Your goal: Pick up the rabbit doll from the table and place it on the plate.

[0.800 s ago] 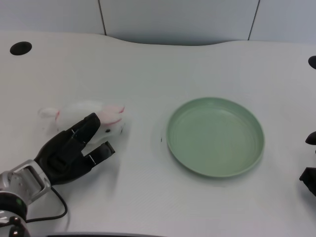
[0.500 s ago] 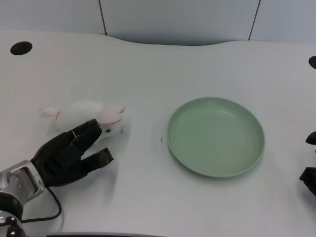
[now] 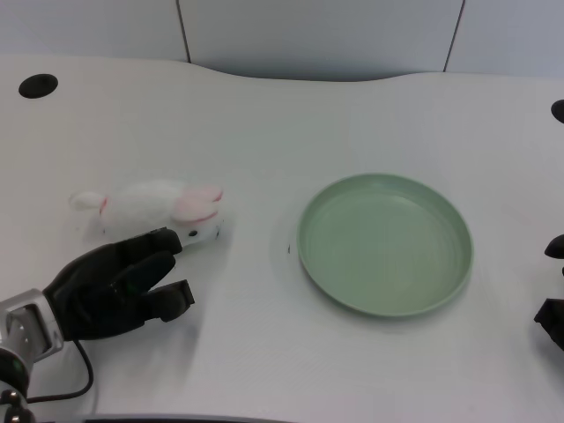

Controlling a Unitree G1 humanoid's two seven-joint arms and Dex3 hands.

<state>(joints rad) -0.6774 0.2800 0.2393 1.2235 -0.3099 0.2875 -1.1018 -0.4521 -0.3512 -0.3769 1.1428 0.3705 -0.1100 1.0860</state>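
The left hand (image 3: 115,286) hovers low over the white surface (image 3: 264,123) at about 8 o'clock, its fingers apart and holding nothing. The rabbit doll (image 3: 159,210) lies on its side just beyond the fingertips. The green plate (image 3: 385,244) sits at 3 o'clock of the doll, well apart.

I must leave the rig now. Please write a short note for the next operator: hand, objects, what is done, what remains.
Left hand: holds nothing, fingers apart, low over the table just in front of the rabbit.
Rabbit: lies on its side on the table, left of the plate, apart from it.
Plate: nothing in it.
Done: nothing yet; the rabbit is not grasped.
Left: grasp the rabbit, lift it, carry it right, set it on the plate.
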